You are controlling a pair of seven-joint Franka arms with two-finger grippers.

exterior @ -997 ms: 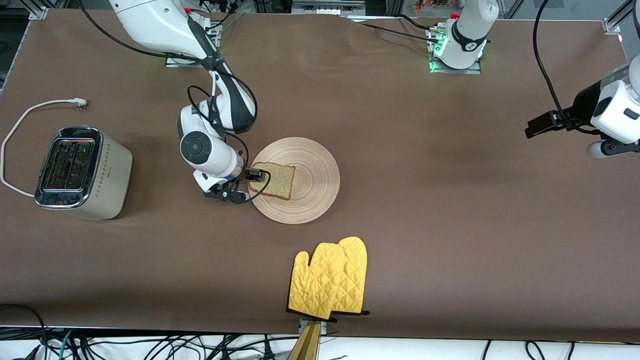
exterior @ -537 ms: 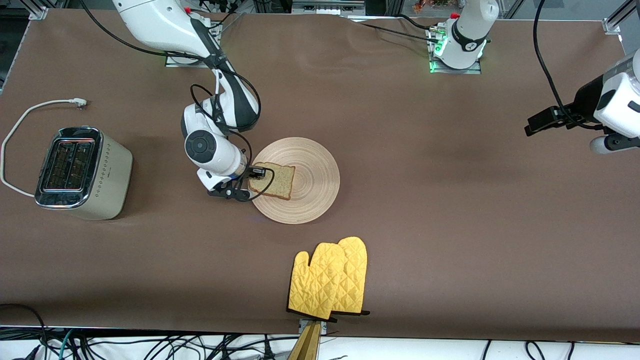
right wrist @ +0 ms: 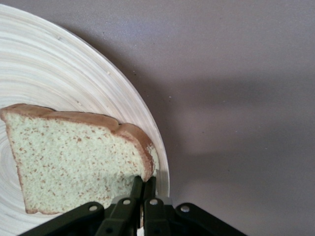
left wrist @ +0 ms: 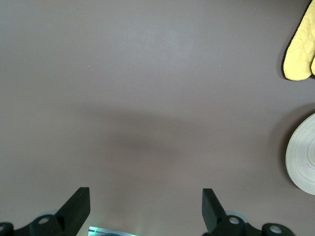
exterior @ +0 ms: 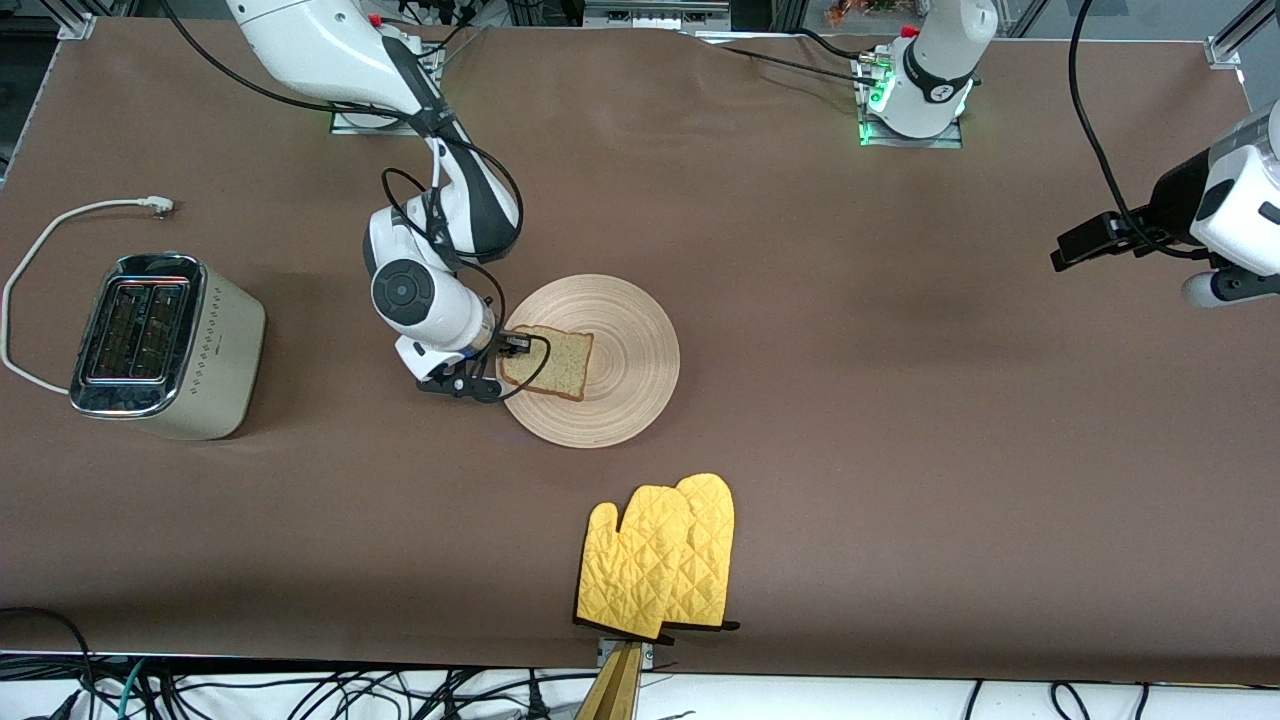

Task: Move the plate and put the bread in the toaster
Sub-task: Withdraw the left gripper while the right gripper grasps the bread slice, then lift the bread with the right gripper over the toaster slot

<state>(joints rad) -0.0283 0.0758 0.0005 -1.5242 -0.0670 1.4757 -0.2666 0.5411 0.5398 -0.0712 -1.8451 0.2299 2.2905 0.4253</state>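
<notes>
The bread (exterior: 548,363) lies on the plate (exterior: 632,335) at mid-table, on the part toward the right arm's end. My right gripper (exterior: 507,349) is at the plate's rim and is shut on the bread's crust edge; the right wrist view shows its fingers (right wrist: 143,181) pinching the bread (right wrist: 74,162) over the plate (right wrist: 59,69). The toaster (exterior: 165,345) stands at the right arm's end of the table, both slots up. My left gripper (exterior: 1075,245) waits open in the air over the left arm's end of the table, its fingers (left wrist: 145,211) wide apart and empty.
A pair of yellow oven mitts (exterior: 660,558) lies near the table's front edge, nearer the camera than the plate, and shows in the left wrist view (left wrist: 300,46). The toaster's white cord (exterior: 60,225) loops on the table farther from the camera than the toaster.
My right wrist has turned and shifted a little while its fingers stay at the bread's edge; the bread has slid slightly toward the plate's middle. My left arm has drifted slightly outward.
</notes>
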